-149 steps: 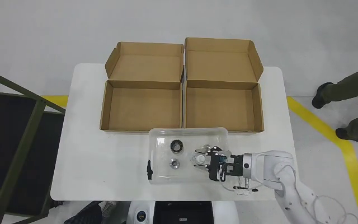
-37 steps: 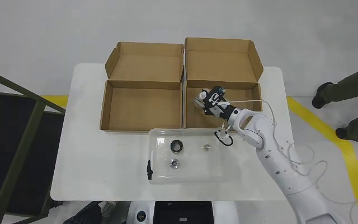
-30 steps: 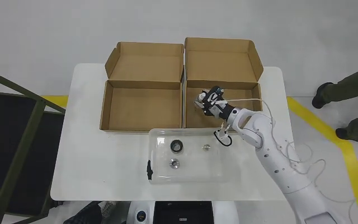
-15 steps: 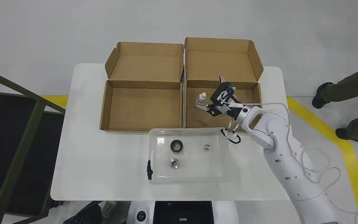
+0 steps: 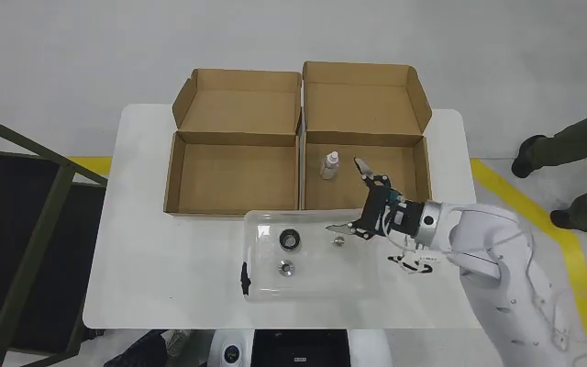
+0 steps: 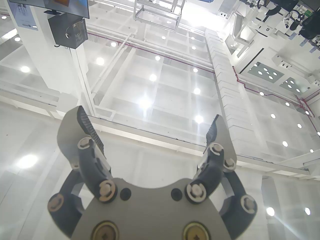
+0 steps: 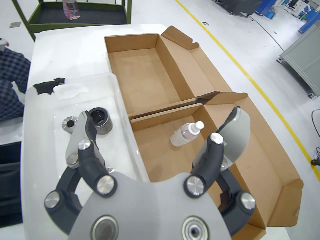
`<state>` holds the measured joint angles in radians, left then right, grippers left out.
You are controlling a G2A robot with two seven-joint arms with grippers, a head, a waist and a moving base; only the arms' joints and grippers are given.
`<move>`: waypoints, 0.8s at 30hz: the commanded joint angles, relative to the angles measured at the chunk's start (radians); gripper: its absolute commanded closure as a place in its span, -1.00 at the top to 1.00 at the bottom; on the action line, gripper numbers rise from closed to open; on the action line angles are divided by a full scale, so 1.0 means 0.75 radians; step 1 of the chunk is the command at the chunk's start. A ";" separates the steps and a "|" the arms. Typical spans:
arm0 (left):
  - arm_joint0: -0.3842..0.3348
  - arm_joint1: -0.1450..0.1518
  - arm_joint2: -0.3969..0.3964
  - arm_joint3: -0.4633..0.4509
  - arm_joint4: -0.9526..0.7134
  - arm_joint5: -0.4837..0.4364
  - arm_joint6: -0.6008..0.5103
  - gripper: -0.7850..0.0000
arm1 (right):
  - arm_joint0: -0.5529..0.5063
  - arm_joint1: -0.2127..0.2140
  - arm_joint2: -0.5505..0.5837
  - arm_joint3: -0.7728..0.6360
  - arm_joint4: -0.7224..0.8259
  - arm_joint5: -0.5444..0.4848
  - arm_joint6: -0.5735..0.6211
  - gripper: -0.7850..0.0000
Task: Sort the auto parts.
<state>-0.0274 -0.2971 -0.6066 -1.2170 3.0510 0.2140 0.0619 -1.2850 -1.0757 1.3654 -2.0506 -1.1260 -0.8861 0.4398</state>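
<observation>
A small white spray bottle (image 5: 328,165) (image 7: 186,134) lies in the right cardboard box (image 5: 404,179) near its left wall. The left cardboard box (image 5: 231,179) (image 7: 147,71) has nothing in it. In front of the boxes a clear plastic bin (image 5: 257,220) (image 7: 117,93) holds a dark bearing ring (image 5: 290,240) (image 7: 101,121), a metal disc (image 5: 287,269) (image 7: 68,124) and a small nut (image 5: 338,241). My right gripper (image 5: 345,195) (image 7: 161,114) hangs open and holds nothing, over the border between the bin and the right box. My left gripper (image 6: 148,118) is open, pointing up at the ceiling.
A black clip (image 5: 245,278) sits on the bin's left rim. The box lids (image 5: 367,96) stand open at the back. A green metal cart (image 5: 37,229) stands left of the white table (image 5: 138,229), with a pink bottle (image 7: 71,6) on it.
The right gripper carried the white bottle from the bin to the right box, let it go there, opened, and drew back toward the bin.
</observation>
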 commanded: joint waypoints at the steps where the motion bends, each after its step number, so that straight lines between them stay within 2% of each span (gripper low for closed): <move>1: 0.000 0.000 0.000 0.000 0.000 0.000 0.000 1.00 | -0.043 0.007 0.010 -0.031 -0.008 -0.029 0.016 1.00; 12: 0.000 0.000 0.000 0.000 0.000 0.000 0.000 1.00 | -0.224 0.034 0.009 -0.131 -0.207 -0.089 0.056 1.00; 24: 0.000 0.000 0.000 0.000 0.000 0.000 0.000 1.00 | -0.236 0.048 -0.079 -0.065 -0.404 -0.104 0.070 1.00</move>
<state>-0.0274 -0.2972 -0.6066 -1.2170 3.0510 0.2140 0.0619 -1.4626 -1.0402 1.3103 -2.1041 -1.4231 -0.9648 0.4905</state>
